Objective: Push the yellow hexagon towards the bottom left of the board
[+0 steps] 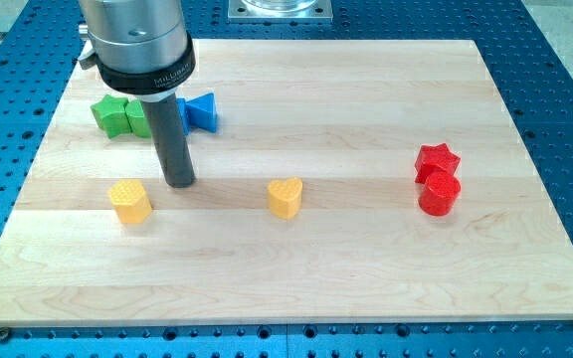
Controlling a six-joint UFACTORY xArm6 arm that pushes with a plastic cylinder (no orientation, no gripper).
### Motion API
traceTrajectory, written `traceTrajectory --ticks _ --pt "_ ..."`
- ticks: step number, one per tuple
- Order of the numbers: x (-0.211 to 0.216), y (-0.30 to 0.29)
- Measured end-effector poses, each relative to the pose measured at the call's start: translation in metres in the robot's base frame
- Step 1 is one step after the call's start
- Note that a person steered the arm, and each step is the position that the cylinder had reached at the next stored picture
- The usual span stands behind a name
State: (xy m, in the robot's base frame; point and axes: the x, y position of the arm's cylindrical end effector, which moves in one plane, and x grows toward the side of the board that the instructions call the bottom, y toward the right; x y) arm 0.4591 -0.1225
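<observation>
As I count from the one camera, at least seven blocks sit on the wooden surface: two yellow, two red, two green as far as I can separate them, and one blue.

The yellow hexagon stands in the view's left half, a little below the middle of the surface. My tip rests just beside it, up and to its right, apart from it by a narrow gap. The rig carries no gripper, only this dark rod, so there is nothing that opens or closes and nothing is held.

The yellow heart stands alone near the centre, well apart from the hexagon. At the view's right the red star touches the red cylinder, the star above, the cylinder below.

At the view's upper left, behind the rod, the green star sits against a second green block whose shape the rod partly hides. The blue block, roughly triangular, lies just right of the rod.

On the black collar above the rod there is pale lettering — too small for me to read with any confidence.
</observation>
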Motion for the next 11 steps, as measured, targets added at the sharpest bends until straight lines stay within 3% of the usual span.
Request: traceTrajectory --ticks 3,4,5,6,7,11 --pt "0.025 -0.057" --pt "0.013 -0.008" --pt "0.006 0.003" --pt "0.046 -0.006" --pt "0.075 -0.053" --pt "0.120 -0.084"
